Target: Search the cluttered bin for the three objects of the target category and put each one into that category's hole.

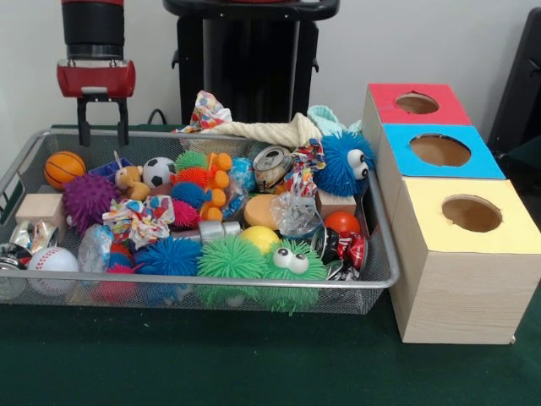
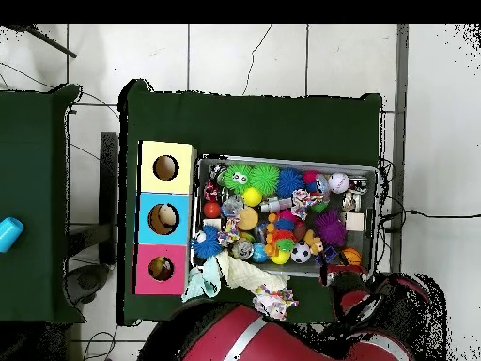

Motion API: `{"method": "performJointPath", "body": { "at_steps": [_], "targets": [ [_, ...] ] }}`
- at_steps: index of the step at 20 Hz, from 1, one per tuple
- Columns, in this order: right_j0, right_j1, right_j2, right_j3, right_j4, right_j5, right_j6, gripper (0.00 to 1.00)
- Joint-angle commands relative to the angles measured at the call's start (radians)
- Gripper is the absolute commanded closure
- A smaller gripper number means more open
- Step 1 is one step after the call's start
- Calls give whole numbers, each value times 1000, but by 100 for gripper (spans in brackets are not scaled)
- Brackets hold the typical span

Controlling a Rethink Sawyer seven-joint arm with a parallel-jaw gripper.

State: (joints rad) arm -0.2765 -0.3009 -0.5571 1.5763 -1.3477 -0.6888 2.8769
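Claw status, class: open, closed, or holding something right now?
Claw: open and empty, hanging above the far corner of the wire bin.

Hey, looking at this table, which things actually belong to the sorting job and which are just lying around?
Part of the job:
- wire bin of mixed toys, balls and cans
- red-topped box, blue-topped box, yellow-topped box, each with a hole
- gripper, open, hanging over the bin's far corner

Just lying about:
- patterned cloth draped over the bin's far rim
- blue object on the side table
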Motion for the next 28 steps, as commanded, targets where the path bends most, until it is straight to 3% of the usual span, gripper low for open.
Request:
{"method": "performJointPath", "body": {
  "at_steps": [1,11,14,18,21,28],
  "targets": [
    [-55,46,193,-60,133,17,-25,0],
    [-73,81,204,-74,188,3,-69,0],
    [-72,83,211,-81,169,4,-21,0],
    [-42,57,223,-78,57,18,168,0],
    [-27,38,230,-67,10,19,248,0],
    [-44,40,256,-66,21,25,211,0]
  ]
}}
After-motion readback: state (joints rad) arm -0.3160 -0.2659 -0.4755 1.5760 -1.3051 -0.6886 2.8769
